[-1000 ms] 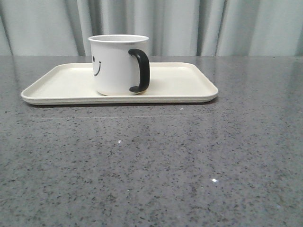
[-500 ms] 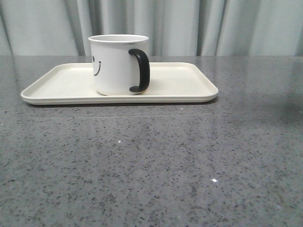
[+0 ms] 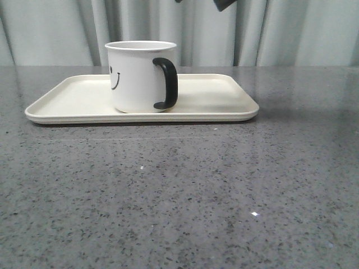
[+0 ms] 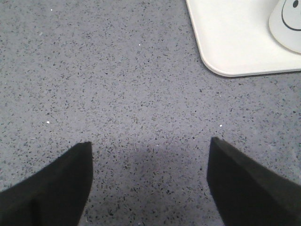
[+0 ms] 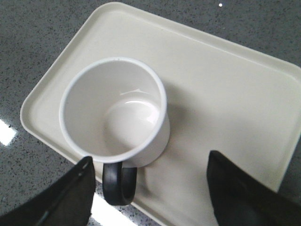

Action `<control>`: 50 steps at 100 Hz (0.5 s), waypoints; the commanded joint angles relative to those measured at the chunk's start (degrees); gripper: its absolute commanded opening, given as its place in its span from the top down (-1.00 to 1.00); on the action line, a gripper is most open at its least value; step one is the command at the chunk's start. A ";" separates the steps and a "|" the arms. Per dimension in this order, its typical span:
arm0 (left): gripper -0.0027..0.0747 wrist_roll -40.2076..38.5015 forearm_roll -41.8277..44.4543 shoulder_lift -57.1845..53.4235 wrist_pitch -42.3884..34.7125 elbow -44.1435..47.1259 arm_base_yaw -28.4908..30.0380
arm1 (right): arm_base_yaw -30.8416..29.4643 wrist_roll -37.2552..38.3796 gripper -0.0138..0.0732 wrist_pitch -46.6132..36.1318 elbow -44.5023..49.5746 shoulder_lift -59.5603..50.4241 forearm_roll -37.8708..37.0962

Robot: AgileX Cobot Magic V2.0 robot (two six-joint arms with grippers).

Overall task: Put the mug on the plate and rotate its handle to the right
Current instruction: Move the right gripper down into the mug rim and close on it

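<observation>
The white mug (image 3: 137, 78) with a smiley face stands upright on the cream plate (image 3: 219, 98), left of the plate's middle. Its black handle (image 3: 167, 84) points toward the camera and slightly right. My right gripper (image 3: 202, 3) shows only as dark tips at the top edge, above the plate. From the right wrist, the open right gripper (image 5: 150, 155) hangs high over the empty mug (image 5: 115, 117), the handle (image 5: 120, 186) and the plate (image 5: 225, 94). My left gripper (image 4: 150, 141) is open over bare table, apart from the plate corner (image 4: 225, 47) and the mug (image 4: 287, 23).
The grey speckled table (image 3: 179, 196) stretches in front of the plate and to both sides. A pale curtain (image 3: 56, 28) hangs behind it. Bright light patches (image 5: 108, 212) lie on the table beside the plate's edge.
Dark tips of the right gripper have come into the top of the front view, and a faint shadow now lies right of the plate. Mug and plate have not moved.
</observation>
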 commanded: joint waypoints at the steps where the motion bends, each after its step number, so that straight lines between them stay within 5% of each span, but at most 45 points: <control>1: -0.37 -0.51 0.48 -0.05 -3.44 -1.66 0.12 | 0.96 -0.64 -0.49 -1.42 -4.96 1.13 0.32; 50: -0.37 -0.51 0.48 -0.05 -3.44 -1.66 0.12 | 1.94 -0.47 -0.49 -1.08 -12.47 11.59 -0.05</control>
